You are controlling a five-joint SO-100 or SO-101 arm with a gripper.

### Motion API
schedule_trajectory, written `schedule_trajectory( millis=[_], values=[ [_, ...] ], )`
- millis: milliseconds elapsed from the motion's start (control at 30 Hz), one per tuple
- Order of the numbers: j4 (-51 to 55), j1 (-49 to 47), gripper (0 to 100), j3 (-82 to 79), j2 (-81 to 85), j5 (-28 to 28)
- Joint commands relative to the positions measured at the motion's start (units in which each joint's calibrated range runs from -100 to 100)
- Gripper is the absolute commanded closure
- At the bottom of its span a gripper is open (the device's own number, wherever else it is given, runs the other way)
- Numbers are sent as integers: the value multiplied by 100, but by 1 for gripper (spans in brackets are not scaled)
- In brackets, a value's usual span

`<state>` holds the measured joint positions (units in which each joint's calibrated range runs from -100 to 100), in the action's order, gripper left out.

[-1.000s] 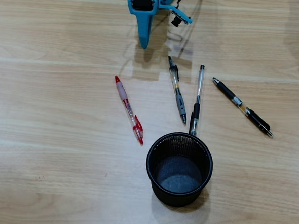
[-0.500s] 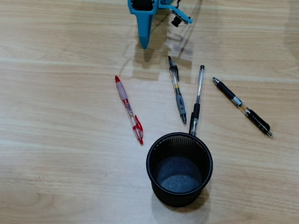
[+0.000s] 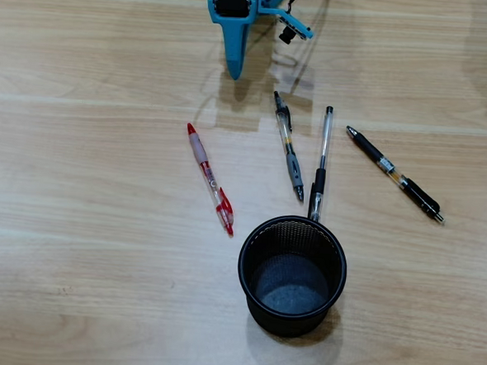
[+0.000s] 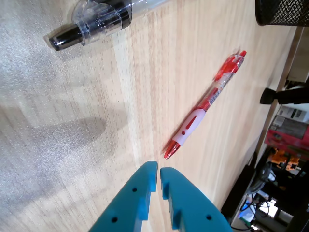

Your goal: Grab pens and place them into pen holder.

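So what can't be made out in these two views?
- Overhead view: most of the arm is cut off by the top edge; only the tool shows.
- Overhead view: the lower tip of one pen is hidden behind the pen holder rim.
- Wrist view: the clear pen and holder are cut off at the top.

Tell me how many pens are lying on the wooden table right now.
4, all outside the black mesh pen holder: the red and clear pen leftmost in the overhead view, the grey-grip pen, the clear black-grip pen reaching the holder's rim, the black pen rightmost.
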<state>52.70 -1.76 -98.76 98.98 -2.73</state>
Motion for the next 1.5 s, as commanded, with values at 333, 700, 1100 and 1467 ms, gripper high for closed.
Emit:
schedule_trajectory(
  millis=[333, 700, 1100, 1467],
  values=[
    [-108, 62, 98, -61, 43, -20],
    [-181, 35, 98, 30, 43, -41],
    [-190, 62, 98, 2274, -2284, -46],
    [-190, -66, 98, 4944, -5614, -46]
  ],
)
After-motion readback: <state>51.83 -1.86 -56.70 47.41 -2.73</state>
